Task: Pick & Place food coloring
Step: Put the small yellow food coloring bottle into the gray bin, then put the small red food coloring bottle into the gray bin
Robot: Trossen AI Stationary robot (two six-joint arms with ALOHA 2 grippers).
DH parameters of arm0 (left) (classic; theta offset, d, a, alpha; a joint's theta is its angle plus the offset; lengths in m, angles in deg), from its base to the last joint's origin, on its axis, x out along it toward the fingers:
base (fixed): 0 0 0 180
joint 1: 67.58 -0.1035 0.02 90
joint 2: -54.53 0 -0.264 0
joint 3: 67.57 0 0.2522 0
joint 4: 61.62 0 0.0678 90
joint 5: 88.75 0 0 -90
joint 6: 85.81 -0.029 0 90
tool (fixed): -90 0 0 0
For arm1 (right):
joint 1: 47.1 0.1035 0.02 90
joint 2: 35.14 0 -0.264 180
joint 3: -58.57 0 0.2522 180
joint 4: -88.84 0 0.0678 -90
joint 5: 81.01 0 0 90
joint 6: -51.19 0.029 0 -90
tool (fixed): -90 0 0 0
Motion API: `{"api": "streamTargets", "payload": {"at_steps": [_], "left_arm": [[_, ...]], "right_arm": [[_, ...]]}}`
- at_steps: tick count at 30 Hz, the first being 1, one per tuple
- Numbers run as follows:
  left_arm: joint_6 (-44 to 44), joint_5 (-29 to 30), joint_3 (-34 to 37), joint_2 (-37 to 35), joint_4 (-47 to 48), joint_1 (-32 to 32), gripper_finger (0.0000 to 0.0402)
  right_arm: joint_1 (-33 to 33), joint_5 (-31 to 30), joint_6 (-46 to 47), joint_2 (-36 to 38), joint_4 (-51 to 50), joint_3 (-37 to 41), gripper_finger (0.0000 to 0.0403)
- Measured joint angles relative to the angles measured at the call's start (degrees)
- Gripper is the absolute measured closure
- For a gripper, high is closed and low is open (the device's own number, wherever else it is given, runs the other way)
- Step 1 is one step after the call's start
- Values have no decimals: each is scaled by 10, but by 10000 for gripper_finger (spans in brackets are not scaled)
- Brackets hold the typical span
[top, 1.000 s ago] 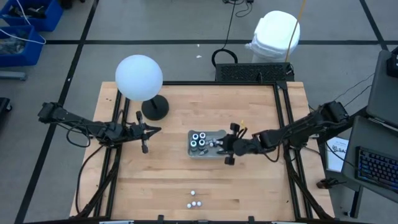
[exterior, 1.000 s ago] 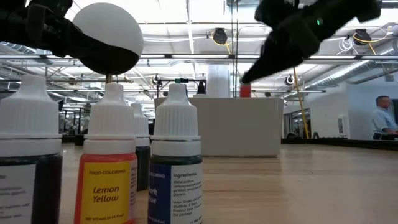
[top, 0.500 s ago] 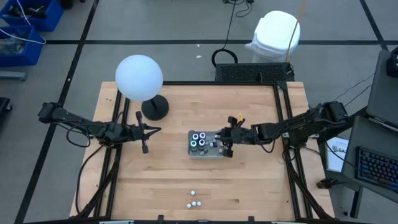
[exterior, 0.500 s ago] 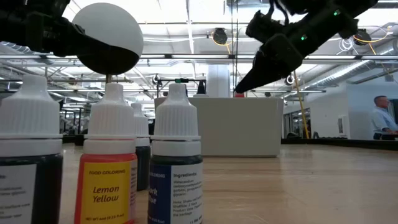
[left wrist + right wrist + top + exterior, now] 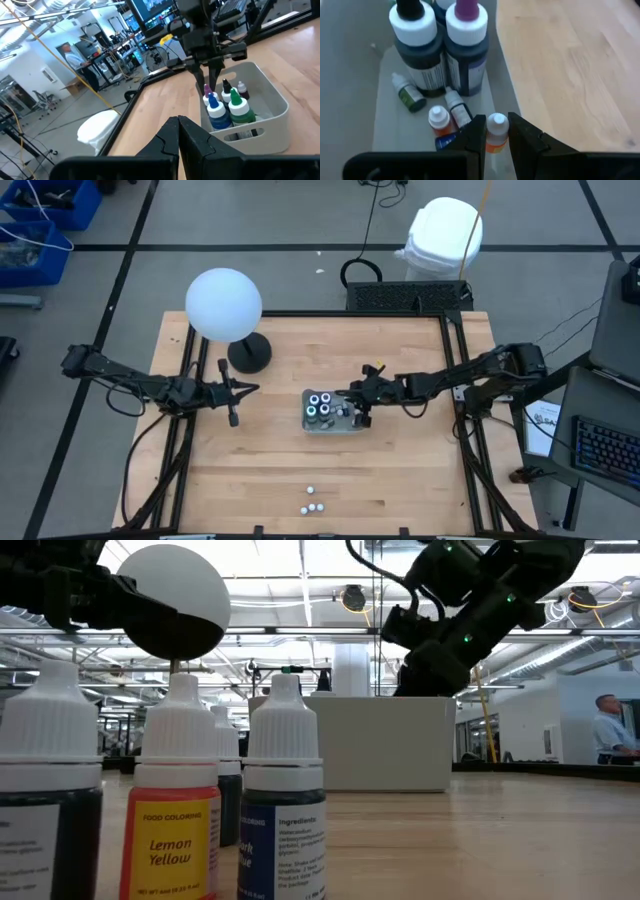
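Seen from above: left gripper (image 5: 243, 389) idle left of centre, jaws pressed shut on nothing; white globe lamp (image 5: 224, 304) above it. At centre, tray (image 5: 334, 426) packed with food coloring (image 5: 320, 406); right gripper (image 5: 352, 408) poised over its right half. Only from the right wrist: fingers not yet closed on one small white-capped orange vial (image 5: 496, 132) above the tray's loose vials. Only at table level: four stray bottles (image 5: 180, 810) lower left, "Lemon Yellow" readable.
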State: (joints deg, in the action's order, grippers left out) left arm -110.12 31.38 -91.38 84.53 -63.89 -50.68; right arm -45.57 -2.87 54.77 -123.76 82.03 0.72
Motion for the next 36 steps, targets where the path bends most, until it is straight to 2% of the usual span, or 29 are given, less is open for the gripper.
{"api": "streamTargets", "payload": {"at_steps": [7, 20, 30, 36], "left_arm": [[2, 0, 0, 0, 9, 0, 391], [8, -1, 0, 0, 8, 0, 392], [19, -2, 0, 0, 7, 0, 392], [20, -2, 0, 0, -21, 0, 391]], "right_arm": [[-3, 1, -2, -3, 1, 0, 351], [-3, 43, 0, -3, -4, 0, 349], [-3, 43, 5, -3, -3, 0, 300], [-3, 43, 1, 5, -6, 0, 295]]}}
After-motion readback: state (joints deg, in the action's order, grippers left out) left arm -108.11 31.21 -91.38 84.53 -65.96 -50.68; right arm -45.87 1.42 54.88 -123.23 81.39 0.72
